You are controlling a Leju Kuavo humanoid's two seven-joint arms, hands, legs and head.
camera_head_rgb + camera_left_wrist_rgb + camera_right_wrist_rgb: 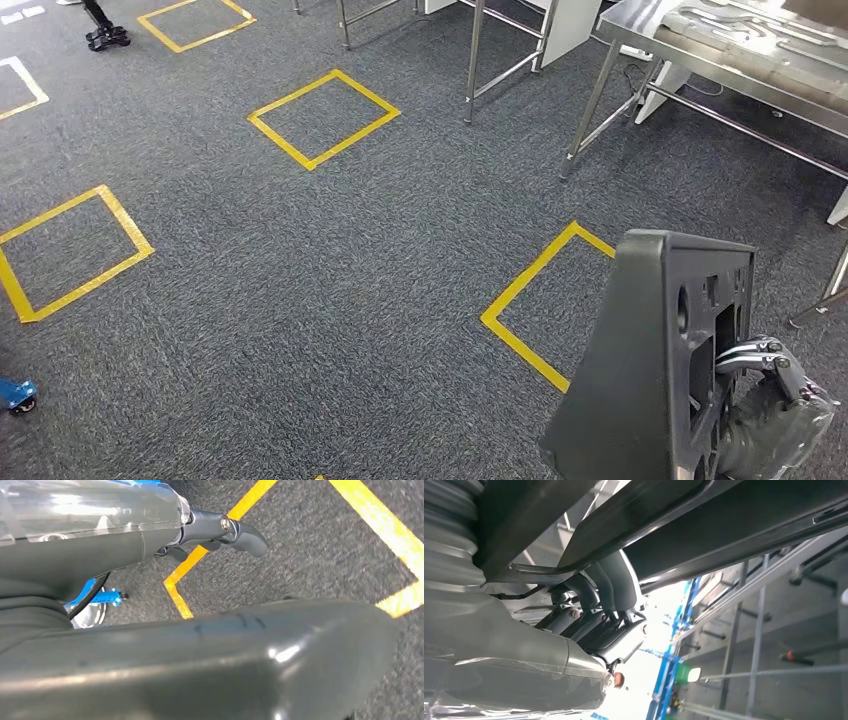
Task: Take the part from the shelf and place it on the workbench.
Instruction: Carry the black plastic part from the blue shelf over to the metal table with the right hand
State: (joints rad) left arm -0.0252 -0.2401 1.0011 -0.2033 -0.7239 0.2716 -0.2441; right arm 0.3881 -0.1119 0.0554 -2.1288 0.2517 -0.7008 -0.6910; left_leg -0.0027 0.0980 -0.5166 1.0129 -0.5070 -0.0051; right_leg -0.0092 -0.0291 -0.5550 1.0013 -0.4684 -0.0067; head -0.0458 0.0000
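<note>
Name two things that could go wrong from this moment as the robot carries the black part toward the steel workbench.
1. The tall black part is held at one edge by the right hand, its fingers hooked over a rim; it could tilt or slip while walking.
2. The workbench stands on thin steel legs and already bears other pieces, so the part might strike the frame or land on them.

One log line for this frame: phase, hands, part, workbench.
phase: carrying | right hand: grips black part, held upright | left hand: holds nothing, over the carpet | workbench: ahead, upper right, part not yet on it
</note>
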